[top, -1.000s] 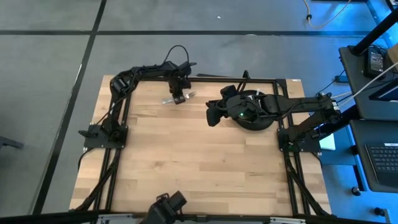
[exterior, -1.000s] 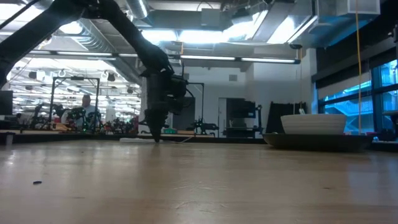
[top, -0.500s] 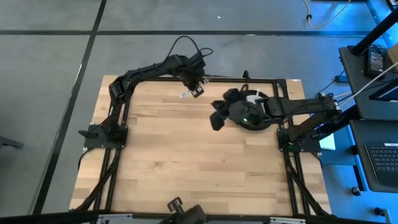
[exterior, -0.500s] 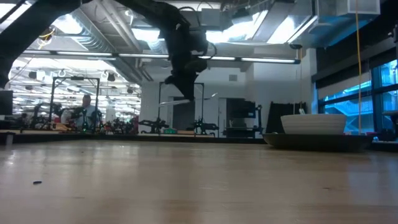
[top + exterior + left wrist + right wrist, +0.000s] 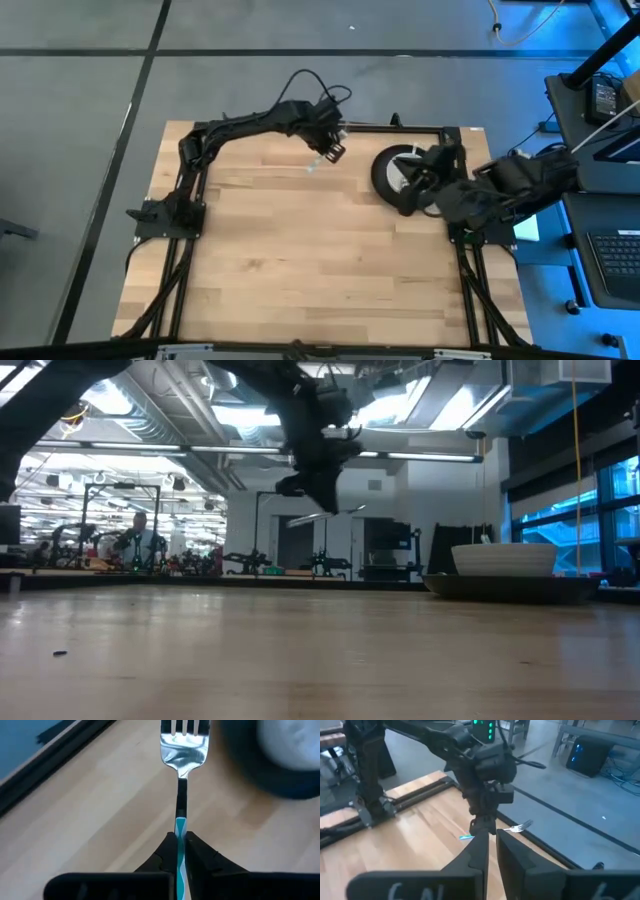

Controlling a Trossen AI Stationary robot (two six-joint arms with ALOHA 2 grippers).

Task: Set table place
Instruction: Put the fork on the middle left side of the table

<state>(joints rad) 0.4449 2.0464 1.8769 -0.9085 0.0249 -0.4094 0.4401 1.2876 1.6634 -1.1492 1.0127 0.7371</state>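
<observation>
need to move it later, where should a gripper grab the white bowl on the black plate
Take the white bowl by its rim, coming straight down from above: it sits upright and open-topped in the black plate, whose raised edge blocks a low side approach. One finger inside, one outside.

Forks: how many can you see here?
1. The fork is held by its handle in the left gripper, lifted above the table near the black plate. More cutlery may be hidden.

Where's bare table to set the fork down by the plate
Bare planks run left of the plate and across the table's near half. The far right corner is crowded: plate, bowl, right end effector. The left end effector holds the fork.
</observation>
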